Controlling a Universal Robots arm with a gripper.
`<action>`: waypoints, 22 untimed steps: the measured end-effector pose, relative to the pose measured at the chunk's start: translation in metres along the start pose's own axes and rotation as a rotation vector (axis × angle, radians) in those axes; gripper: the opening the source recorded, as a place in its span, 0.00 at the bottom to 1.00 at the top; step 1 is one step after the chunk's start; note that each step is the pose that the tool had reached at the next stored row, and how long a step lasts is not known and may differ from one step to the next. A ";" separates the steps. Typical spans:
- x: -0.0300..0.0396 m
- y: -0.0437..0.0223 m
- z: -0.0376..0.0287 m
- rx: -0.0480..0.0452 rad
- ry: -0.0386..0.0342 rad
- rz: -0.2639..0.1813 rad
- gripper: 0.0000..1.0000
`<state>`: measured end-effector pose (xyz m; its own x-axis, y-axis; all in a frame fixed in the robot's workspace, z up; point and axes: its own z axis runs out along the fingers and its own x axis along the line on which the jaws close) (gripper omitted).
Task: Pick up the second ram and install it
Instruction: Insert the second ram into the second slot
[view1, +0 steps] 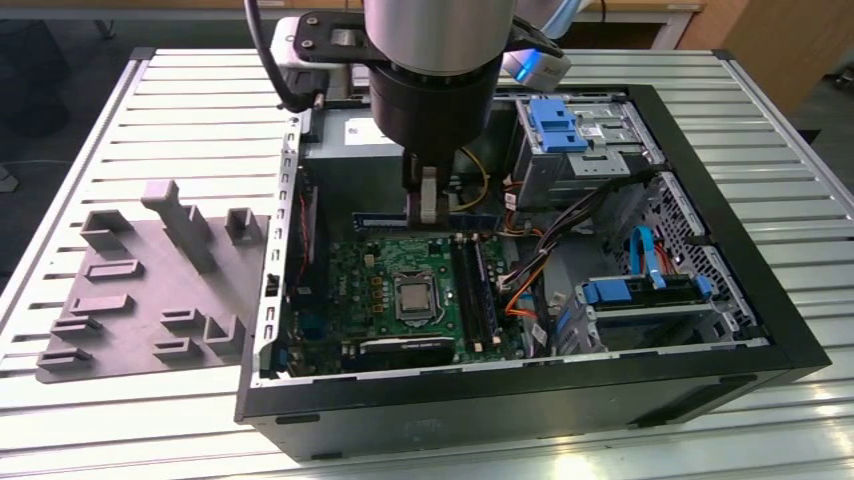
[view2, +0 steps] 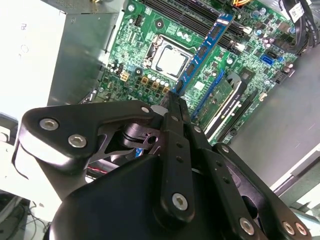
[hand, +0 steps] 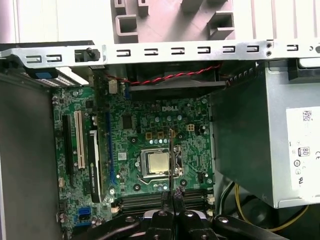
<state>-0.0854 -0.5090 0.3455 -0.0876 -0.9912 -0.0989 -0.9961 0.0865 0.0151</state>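
One long, flat blue memory stick (view2: 202, 52) clamped edgewise in the black metal claw (view2: 176, 96), hanging above the green motherboard (view2: 142, 32). Probable risk: skewed against that board's long black slots (view2: 182, 15), hence jamming or bent contacts.

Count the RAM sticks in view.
1: the ram, clamped in the pincer above the motherboard. Another, already seated, may be hidden.
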 end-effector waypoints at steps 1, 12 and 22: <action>0.0000 0.0000 0.0000 0.0005 -0.0001 0.005 0.12; 0.0000 0.0000 0.0001 0.0059 -0.0010 0.059 0.12; 0.0000 0.0000 0.0001 0.0087 -0.0014 0.088 0.12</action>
<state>-0.0854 -0.5090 0.3454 -0.1744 -0.9797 -0.0990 -0.9847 0.1738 0.0150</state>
